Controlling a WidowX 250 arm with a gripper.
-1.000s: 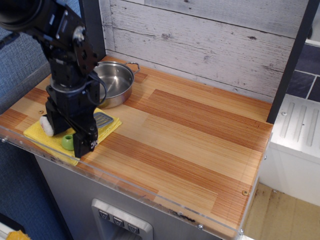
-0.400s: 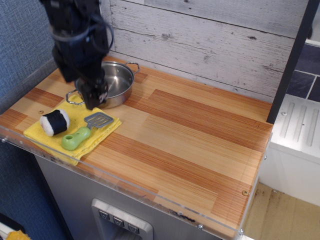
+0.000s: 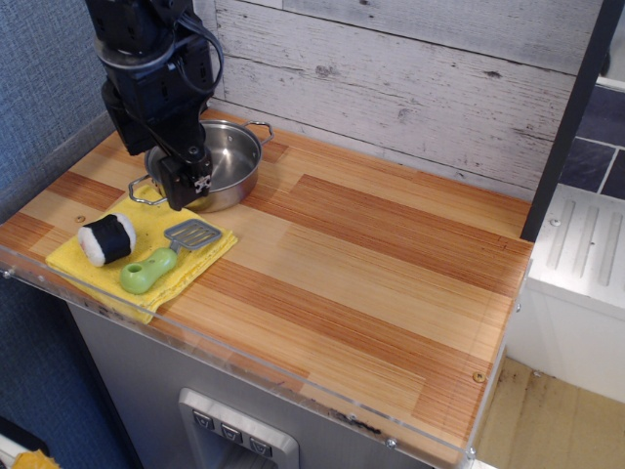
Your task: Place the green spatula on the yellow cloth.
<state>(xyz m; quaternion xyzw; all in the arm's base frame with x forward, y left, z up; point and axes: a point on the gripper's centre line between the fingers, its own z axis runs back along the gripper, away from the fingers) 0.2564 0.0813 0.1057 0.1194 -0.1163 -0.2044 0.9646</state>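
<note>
The green spatula (image 3: 156,263) lies on the yellow cloth (image 3: 93,274) at the front left corner of the counter. Its lime handle points to the front left and its grey slotted blade (image 3: 192,234) to the back right. My gripper (image 3: 176,191) hangs above the cloth's back edge, in front of the steel pot (image 3: 229,161). It is lifted clear of the spatula, holds nothing and looks open.
A black-and-white sushi roll toy (image 3: 107,239) lies on the cloth left of the spatula. The pot stands behind the cloth near the plank wall (image 3: 410,78). A clear plastic lip (image 3: 293,376) runs along the counter's front edge.
A second ago my gripper was down on the cloth around the spatula's handle. It has let go and risen up and back toward the pot. The spatula stays on the cloth.
</note>
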